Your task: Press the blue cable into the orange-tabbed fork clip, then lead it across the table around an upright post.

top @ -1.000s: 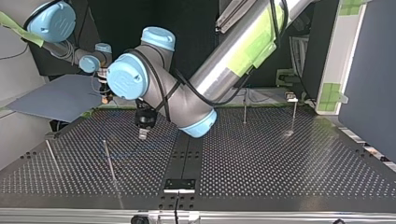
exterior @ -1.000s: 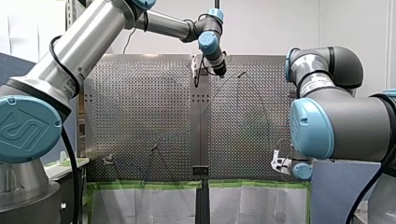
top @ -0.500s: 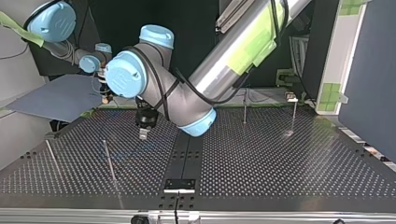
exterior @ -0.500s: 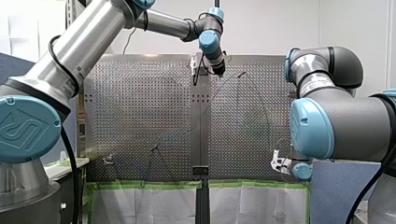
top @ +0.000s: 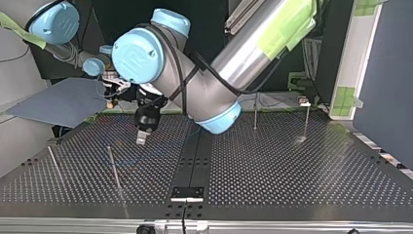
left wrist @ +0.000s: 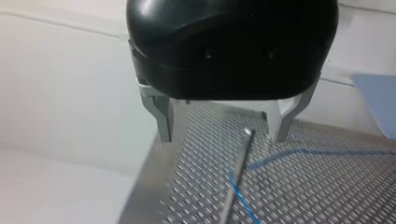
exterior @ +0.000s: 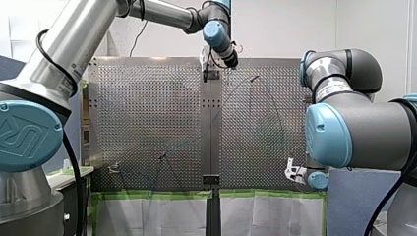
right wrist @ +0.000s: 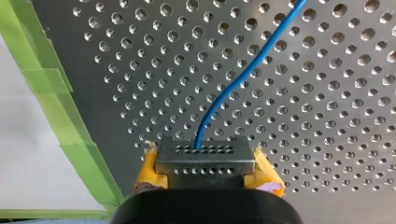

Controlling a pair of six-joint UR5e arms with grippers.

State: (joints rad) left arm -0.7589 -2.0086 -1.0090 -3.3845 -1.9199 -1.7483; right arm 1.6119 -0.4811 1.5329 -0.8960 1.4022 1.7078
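Note:
The blue cable [right wrist: 233, 84] runs over the perforated table and ends in a grey block with holes [right wrist: 201, 156]. My right gripper [right wrist: 205, 175] is shut on that block with its yellow pads [right wrist: 145, 179], near the green-taped table edge. My left gripper [left wrist: 222, 137] hangs open above the table, its metal fingers [left wrist: 163, 123] apart and holding nothing. Below and ahead of it stands an upright post [left wrist: 236, 177], and the blue cable [left wrist: 243, 200] loops past the post's foot. In the top view my left gripper [top: 141, 139] hovers near that post [top: 113, 168]. No orange-tabbed clip can be made out.
More thin posts stand on the table [top: 292, 185]: one at the top view's left [top: 53, 163] and two at the back right [top: 254, 114] [top: 306, 119]. A small bracket [top: 186, 193] sits on the middle seam. A grey board [top: 58, 102] lies beside my right gripper [top: 113, 100].
My left arm has lifted and swung its wrist, raising its gripper a little and shifting it toward the top view's left. My right arm has not moved.

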